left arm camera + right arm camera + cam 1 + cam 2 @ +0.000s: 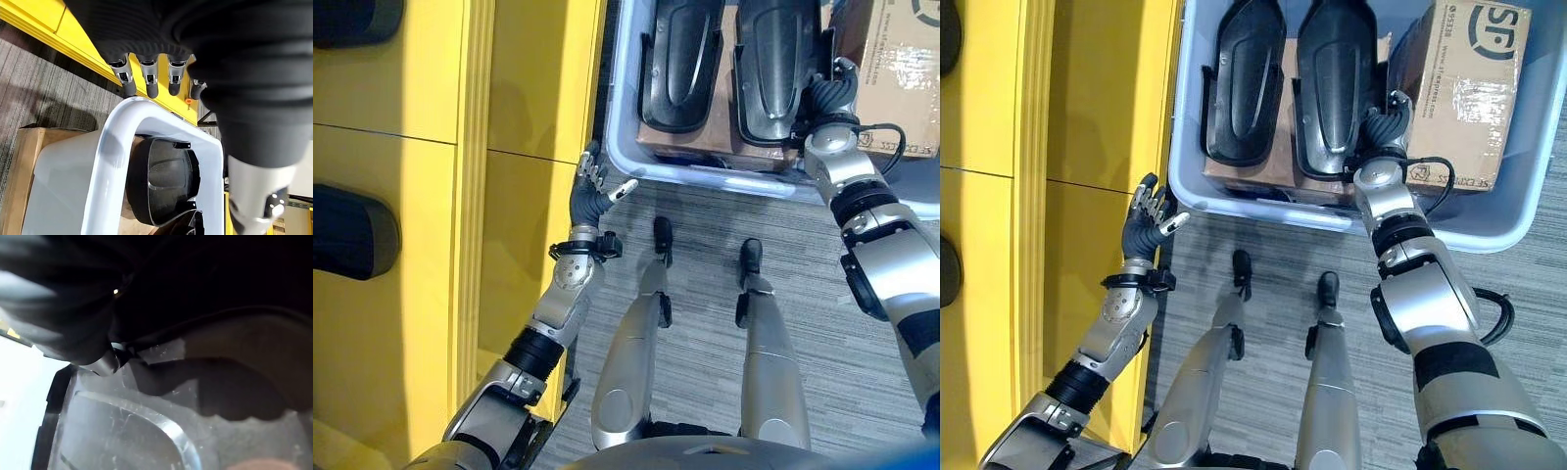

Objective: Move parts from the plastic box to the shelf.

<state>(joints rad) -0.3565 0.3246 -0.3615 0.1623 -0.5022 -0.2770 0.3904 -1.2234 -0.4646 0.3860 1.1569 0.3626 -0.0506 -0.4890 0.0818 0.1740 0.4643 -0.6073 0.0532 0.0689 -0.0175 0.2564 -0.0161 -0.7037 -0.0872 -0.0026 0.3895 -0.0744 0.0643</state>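
Floor (1263, 323) was grey striped carpet. A yellow shelf unit (1087, 117) ran along the robot's left side, w/ a dark part (352, 230) lying on it, cut off at the frame edge. Straight ahead sat a pale blue-white plastic box (1185, 117), its near rim just beside the shelf edge.

In the box, two black moulded parts lay side by side on brown cardboard: left part (1244, 83) and right part (1337, 83). Both had their long axis running away from the robot, hollow side up, far ends cut off by the frame. A taped cardboard carton (1469, 88) stood in the box's right end.

Left hand (1146, 223) was held up near the box's near-left corner, between box and shelf, fingers straight and spread, holding nothing.

Right hand (1386, 122) reached into the box at the near-right edge of the right part, by the carton. Can't tell if its fingers were closed on the part. Right wrist view was too dark and close to settle it.
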